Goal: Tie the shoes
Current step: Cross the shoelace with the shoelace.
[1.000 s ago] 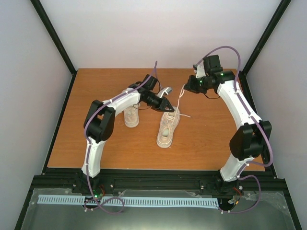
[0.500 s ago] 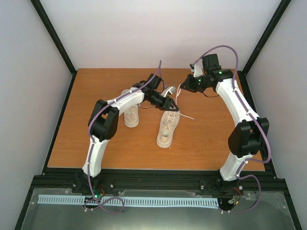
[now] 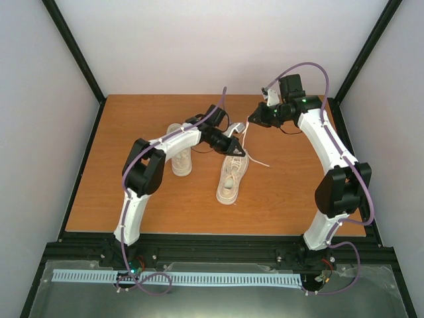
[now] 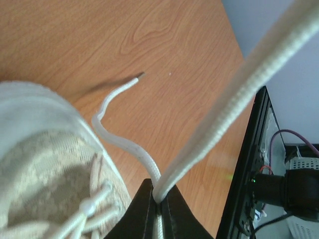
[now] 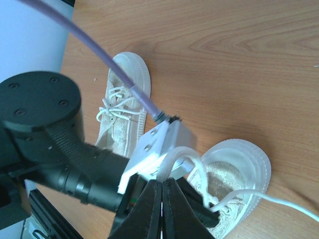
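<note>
Right now the left gripper point(image 4: 159, 221) is clamped on a lace point(image 4: 226, 113), with the shoe point(image 4: 45, 149) just beside its tips. The right gripper point(image 5: 162, 185) pinches a loop point(image 5: 174, 155). Pulling unevenly could slip the lace free or drag the shoe.

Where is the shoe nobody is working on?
Top view: the idle shoe sits centre-left on the table, partly under the left arm, left of the shoe being laced.
</note>
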